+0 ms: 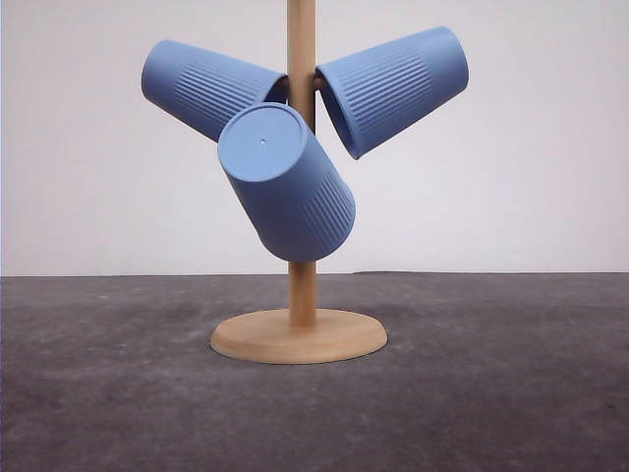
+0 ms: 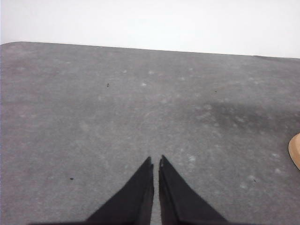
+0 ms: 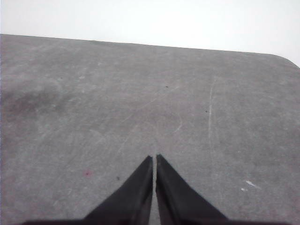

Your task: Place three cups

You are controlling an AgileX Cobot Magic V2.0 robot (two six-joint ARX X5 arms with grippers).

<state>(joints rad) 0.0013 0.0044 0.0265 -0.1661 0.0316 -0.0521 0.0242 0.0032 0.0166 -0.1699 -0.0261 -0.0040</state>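
Three light-blue ribbed cups are hanging tilted on the pegs of a wooden stand (image 1: 302,285): the left cup (image 1: 206,87) is pointing its base up-left, the right cup (image 1: 393,87) up-right, the front cup (image 1: 287,182) toward the camera, lower down.

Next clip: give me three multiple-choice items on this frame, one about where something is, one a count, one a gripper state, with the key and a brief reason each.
1. Where are the cups?
A. Lying on the table
B. Hung on the wooden stand
C. Held by the grippers

2. How many cups?
A. Two
B. Three
C. Four

3. The left gripper is:
A. Shut, empty
B. Wide open
C. Holding a cup

Key: 1 B, the left cup, right cup and front cup hang around the wooden stand. 2 B, three blue cups. 3 A, the left gripper fingertips nearly meet above bare table.
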